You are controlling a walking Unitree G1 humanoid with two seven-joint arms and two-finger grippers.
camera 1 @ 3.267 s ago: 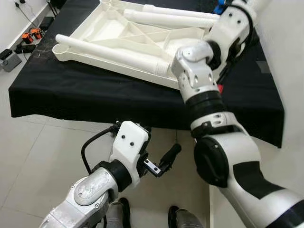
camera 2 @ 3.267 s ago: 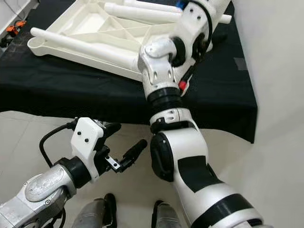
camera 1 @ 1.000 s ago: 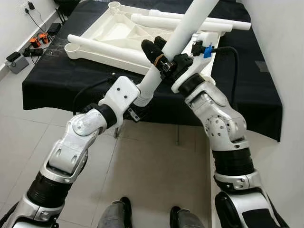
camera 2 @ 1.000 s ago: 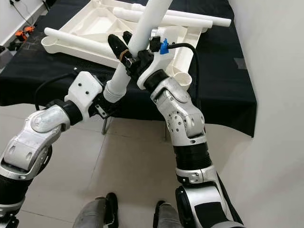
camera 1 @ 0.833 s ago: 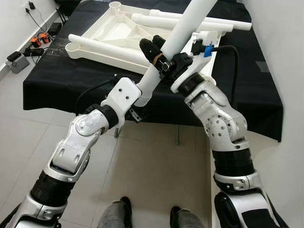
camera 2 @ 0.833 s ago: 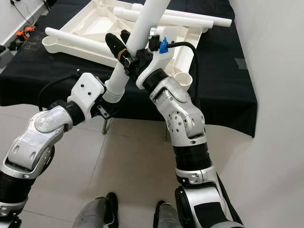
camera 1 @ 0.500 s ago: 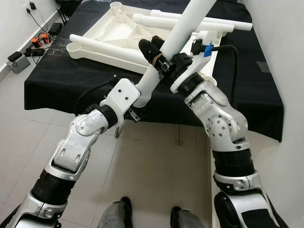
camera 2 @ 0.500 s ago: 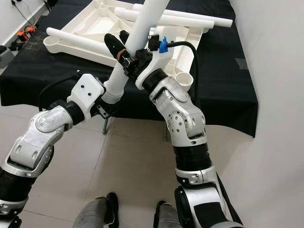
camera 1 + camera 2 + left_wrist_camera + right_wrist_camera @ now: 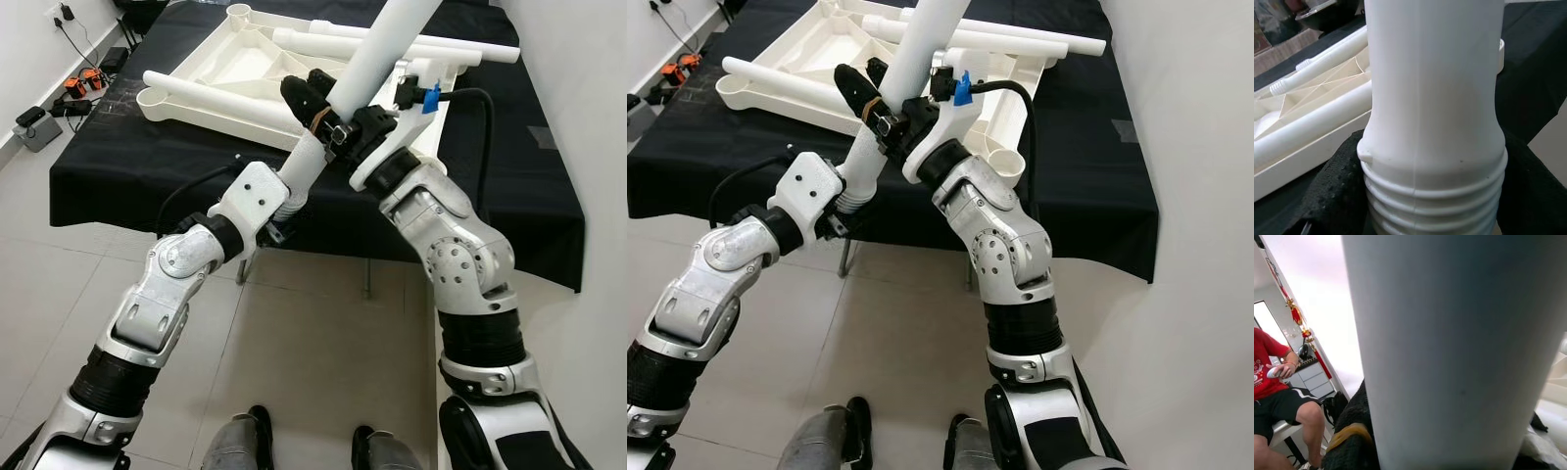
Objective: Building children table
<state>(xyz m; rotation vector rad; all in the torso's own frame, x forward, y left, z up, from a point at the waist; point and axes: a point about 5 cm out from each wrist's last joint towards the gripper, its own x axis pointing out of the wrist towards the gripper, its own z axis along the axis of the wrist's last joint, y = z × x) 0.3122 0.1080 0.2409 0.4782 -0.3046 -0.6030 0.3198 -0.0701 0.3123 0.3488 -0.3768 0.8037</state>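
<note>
**Long leg held at two points, free end out of sight**

Black cloth (image 9: 509,196) covers the bench where the upturned tabletop (image 9: 235,73) lies. Both grippers pinch one white table leg (image 9: 367,59) above its near edge: left gripper (image 9: 284,211) at the threaded end, right gripper (image 9: 323,103) higher. Uneven pulls could twist it loose or knock the tabletop. Its upper end is cut off.

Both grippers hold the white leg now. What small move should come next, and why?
Probably tilt the white leg so its threaded end turns toward the open corner socket of the upturned tabletop. The left gripper holds the leg near its threads, the right gripper grips higher up, and the leg hangs slanted above the table's near edge, not aimed at any socket.
</note>
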